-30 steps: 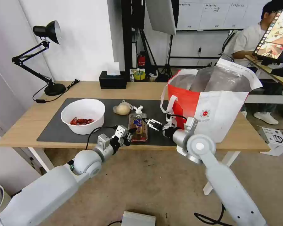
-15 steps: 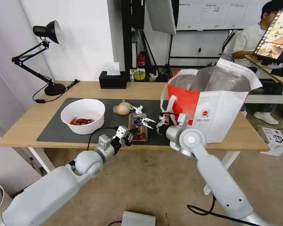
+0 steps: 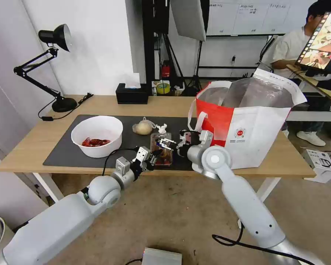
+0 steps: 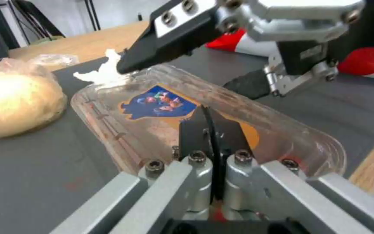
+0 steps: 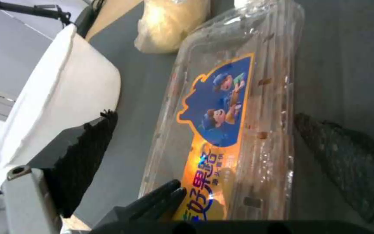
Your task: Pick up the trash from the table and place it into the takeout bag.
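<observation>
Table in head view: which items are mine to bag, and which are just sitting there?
Job items: white bowl, clamshell tray, knotted bag, crumpled tissue, takeout bag.

Just lying about: tissue box, desk lamp, tape roll.

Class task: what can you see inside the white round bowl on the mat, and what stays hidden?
Red scraps lie at the bottom of the white round bowl. Its near wall covers the rest of the floor.
</observation>
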Robot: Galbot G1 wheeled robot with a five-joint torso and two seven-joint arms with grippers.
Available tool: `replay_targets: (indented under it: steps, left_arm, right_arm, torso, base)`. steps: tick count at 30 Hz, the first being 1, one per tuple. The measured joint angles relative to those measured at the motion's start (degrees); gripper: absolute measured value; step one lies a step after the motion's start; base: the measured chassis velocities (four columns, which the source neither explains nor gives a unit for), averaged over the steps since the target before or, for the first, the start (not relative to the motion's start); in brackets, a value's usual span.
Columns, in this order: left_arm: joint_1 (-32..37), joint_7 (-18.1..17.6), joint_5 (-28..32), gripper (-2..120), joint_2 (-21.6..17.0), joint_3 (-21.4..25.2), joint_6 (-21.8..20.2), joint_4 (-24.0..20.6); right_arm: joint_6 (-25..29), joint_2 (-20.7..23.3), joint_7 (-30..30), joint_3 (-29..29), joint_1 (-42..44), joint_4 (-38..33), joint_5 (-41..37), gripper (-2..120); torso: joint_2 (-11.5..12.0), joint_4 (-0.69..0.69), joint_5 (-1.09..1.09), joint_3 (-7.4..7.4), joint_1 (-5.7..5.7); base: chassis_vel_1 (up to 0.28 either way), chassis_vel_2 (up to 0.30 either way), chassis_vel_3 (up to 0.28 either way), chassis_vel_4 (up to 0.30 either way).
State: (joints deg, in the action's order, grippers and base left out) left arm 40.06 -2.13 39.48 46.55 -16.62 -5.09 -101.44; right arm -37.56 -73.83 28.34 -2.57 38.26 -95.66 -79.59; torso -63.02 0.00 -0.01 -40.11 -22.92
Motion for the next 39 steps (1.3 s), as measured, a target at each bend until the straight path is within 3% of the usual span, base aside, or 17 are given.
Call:
replay_targets:
  steps: [39]
  left_arm:
    - [1.6,0.4,0.0,0,-0.7,1.0,1.3,-1.5]
  right_arm:
    - [-2.2,-3.7,0.5,0.8,-2.8,5.1,0.6,100]
  torso:
    - [0.0,0.00,0.00,0.00,0.01]
  base:
    - [0.000,0.000,0.000,0.000]
